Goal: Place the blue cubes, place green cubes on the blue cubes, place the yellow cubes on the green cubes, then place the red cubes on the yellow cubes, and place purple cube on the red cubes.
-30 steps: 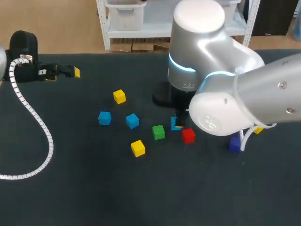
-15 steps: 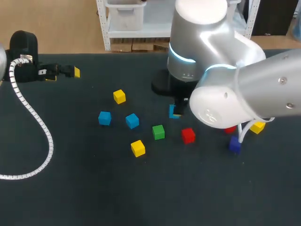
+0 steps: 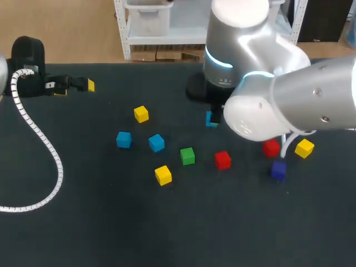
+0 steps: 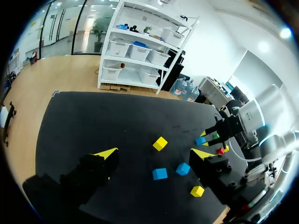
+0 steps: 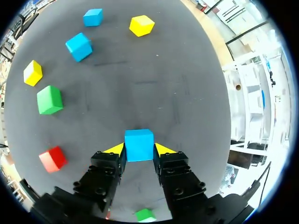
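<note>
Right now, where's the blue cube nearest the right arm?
The blue cube is held in the right gripper, right of middle in the head view, beyond the green cube and the red cube beside it.

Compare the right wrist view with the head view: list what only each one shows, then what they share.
Only the right wrist view: the right gripper touching the held blue cube from two sides, and a second green cube under that gripper. Only the head view: the purple cube and the left gripper. Both: the held blue cube, two loose blue cubes, the first green cube and a red cube.
</note>
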Controlling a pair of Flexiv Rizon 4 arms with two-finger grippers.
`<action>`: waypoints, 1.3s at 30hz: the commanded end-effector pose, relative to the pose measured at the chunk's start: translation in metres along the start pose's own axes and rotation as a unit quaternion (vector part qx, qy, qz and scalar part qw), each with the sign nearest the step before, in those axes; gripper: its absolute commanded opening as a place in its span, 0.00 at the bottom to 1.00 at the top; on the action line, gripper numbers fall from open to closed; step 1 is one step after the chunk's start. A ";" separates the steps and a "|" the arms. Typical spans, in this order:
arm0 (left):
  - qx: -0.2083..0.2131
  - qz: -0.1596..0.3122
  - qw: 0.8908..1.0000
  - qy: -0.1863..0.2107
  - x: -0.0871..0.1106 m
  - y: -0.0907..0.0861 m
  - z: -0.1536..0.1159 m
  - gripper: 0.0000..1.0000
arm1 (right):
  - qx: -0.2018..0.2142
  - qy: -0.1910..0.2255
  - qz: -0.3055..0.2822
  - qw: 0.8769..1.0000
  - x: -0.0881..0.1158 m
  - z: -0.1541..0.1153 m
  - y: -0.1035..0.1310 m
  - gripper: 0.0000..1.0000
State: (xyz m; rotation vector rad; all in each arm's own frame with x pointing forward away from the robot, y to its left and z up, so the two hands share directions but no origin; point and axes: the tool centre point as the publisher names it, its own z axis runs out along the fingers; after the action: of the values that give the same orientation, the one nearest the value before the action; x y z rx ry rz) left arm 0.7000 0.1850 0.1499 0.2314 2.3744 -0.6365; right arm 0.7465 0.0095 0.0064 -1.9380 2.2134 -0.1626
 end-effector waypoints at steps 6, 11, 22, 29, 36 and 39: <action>0.000 0.000 1.000 0.000 0.000 0.000 0.000 1.00 | -0.007 0.019 -0.055 0.998 -0.002 0.002 -0.008 0.02; 0.000 0.000 1.000 0.000 0.000 0.000 0.000 1.00 | -0.010 0.025 -0.065 0.998 -0.001 0.005 -0.007 0.00; 0.000 0.000 1.000 0.000 0.000 0.000 0.000 1.00 | -0.020 0.031 -0.066 0.997 0.005 0.010 -0.006 0.10; 0.000 0.000 1.000 0.000 0.000 0.000 0.000 1.00 | -0.036 0.033 -0.045 0.998 0.004 0.008 -0.005 1.00; 0.000 0.000 1.000 0.000 0.000 0.000 0.000 1.00 | -0.035 0.021 -0.032 0.999 0.006 0.001 -0.010 1.00; 0.000 0.000 1.000 0.000 0.000 0.000 0.000 1.00 | -0.036 0.002 -0.018 0.999 0.005 -0.012 -0.016 1.00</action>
State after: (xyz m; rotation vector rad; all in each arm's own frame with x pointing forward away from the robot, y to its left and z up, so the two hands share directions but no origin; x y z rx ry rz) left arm 0.7000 0.1850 0.1499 0.2314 2.3744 -0.6365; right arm 0.7579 0.0080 0.0095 -2.0264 2.2153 -0.1231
